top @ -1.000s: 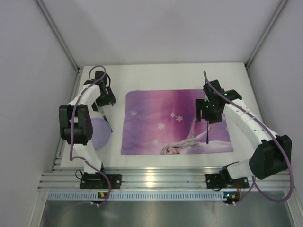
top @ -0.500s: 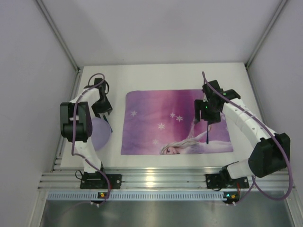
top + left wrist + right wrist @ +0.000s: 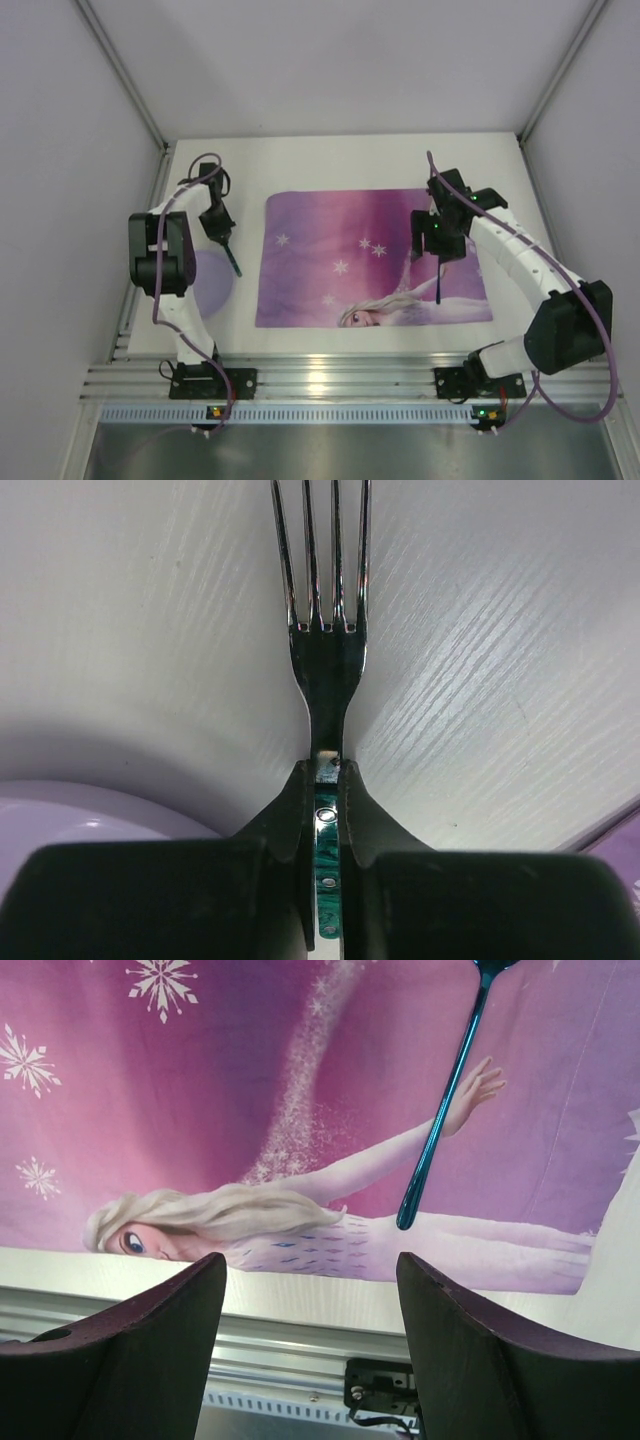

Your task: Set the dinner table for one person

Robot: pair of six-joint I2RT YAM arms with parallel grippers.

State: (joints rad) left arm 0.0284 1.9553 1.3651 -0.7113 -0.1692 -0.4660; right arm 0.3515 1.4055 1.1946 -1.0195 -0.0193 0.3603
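My left gripper (image 3: 219, 228) (image 3: 325, 772) is shut on the green handle of a steel fork (image 3: 232, 260) (image 3: 322, 600). The fork's tines point away over the white dinner table (image 3: 330, 160) (image 3: 500, 680), beside a pale purple plate (image 3: 207, 281) (image 3: 70, 810). My right gripper (image 3: 437, 238) (image 3: 312, 1270) stands open above the right part of the purple princess placemat (image 3: 350, 250) (image 3: 230, 1080), with nothing between its fingers. A slim teal utensil (image 3: 438, 283) (image 3: 440, 1130) lies on the placemat just ahead of it, its head cut off by the right wrist view's edge.
A ribbed aluminium rail (image 3: 330, 378) (image 3: 270, 1360) runs along the table's near edge, with both arm bases bolted to it. Grey walls close in the left, back and right sides. The placemat's corner (image 3: 622, 835) shows at the lower right of the left wrist view.
The left gripper has closed on the fork's handle, and its wrist has moved down toward the table. The right arm and the teal utensil have not moved.
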